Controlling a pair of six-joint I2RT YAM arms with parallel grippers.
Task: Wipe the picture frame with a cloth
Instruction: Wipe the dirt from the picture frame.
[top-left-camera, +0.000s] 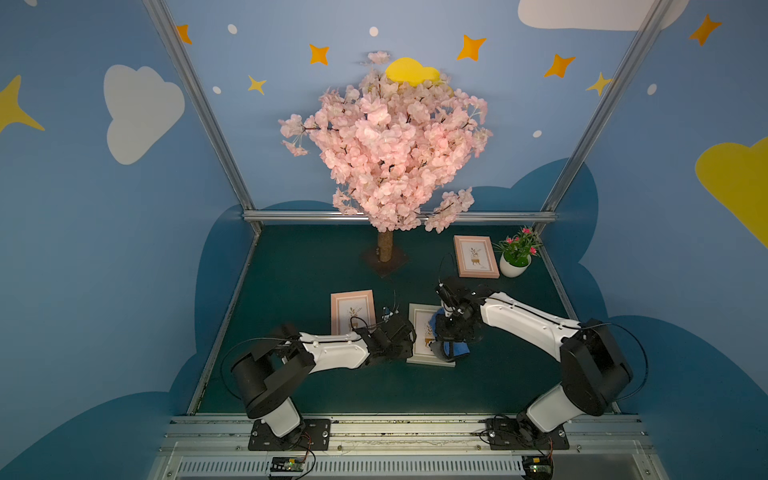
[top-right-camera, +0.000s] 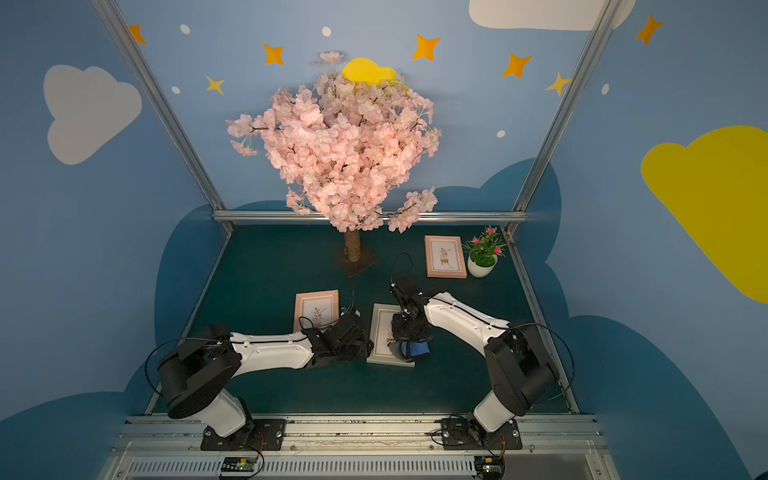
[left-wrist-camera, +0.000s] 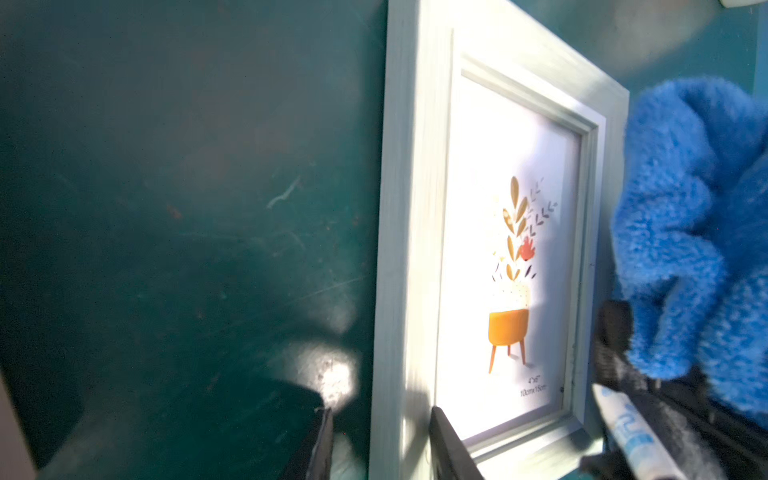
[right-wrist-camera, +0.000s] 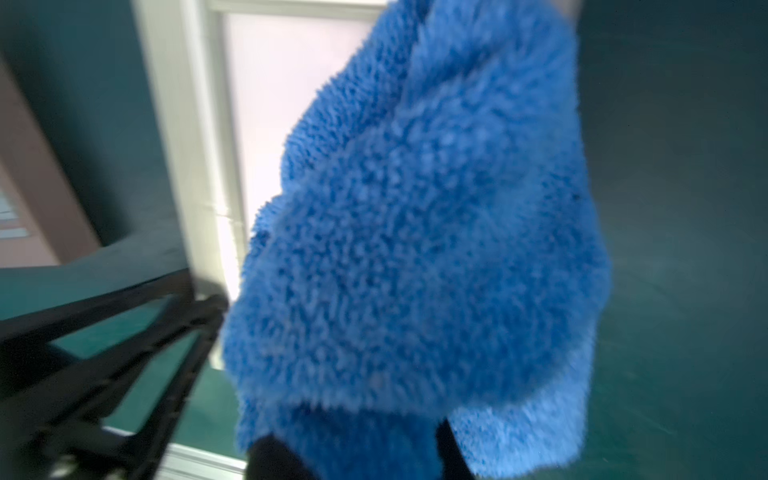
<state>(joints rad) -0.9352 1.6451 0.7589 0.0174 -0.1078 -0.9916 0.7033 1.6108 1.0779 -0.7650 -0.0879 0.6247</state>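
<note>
Cloth (right-wrist-camera: 415, 249) — bunched in right gripper (right-wrist-camera: 361, 455), at frame (left-wrist-camera: 415, 208)

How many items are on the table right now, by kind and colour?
Pink picture frames: 2
White picture frame: 1
Blue cloth: 1
Potted plant: 1
Blossom tree: 1
Total: 6

Stereo overhead, wrists close (frame (left-wrist-camera: 415, 208) shared)

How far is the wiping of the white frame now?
Done: the right pincer is shut on the cloth. In hand: the cloth is over one side of the white frame; the left pincer straddles its opposite edge. Left: likely wiping the uncovered glass.
</note>
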